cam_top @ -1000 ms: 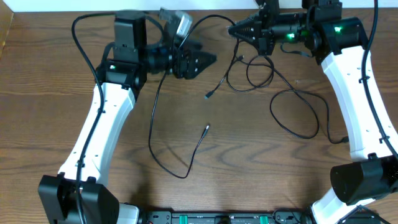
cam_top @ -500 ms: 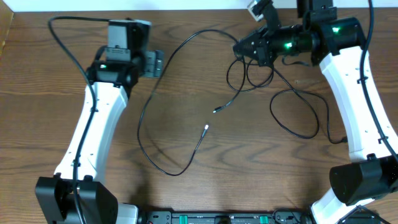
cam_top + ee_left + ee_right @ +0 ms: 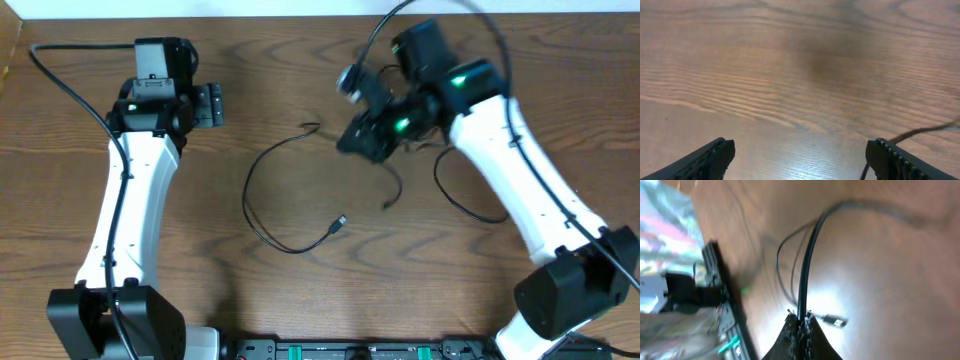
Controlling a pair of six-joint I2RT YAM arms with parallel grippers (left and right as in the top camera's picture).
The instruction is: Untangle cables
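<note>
Both arms have shifted in the past second: the right gripper (image 3: 352, 140) has swung toward the middle of the table (image 3: 300, 310), its jaws pressed together and pinching a black cable (image 3: 807, 255). The left gripper (image 3: 800, 160) has drawn back to the left, jaws spread wide over bare wood. The same black cable (image 3: 246, 200) lies in a loose loop between the arms.

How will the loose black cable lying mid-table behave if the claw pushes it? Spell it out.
Probably floppy: the loose black cable lies in a slack curve on the table, so a push would likely bend it rather than slide it whole. Likely light, being thin. Its small plug end may trail or snag.
</note>
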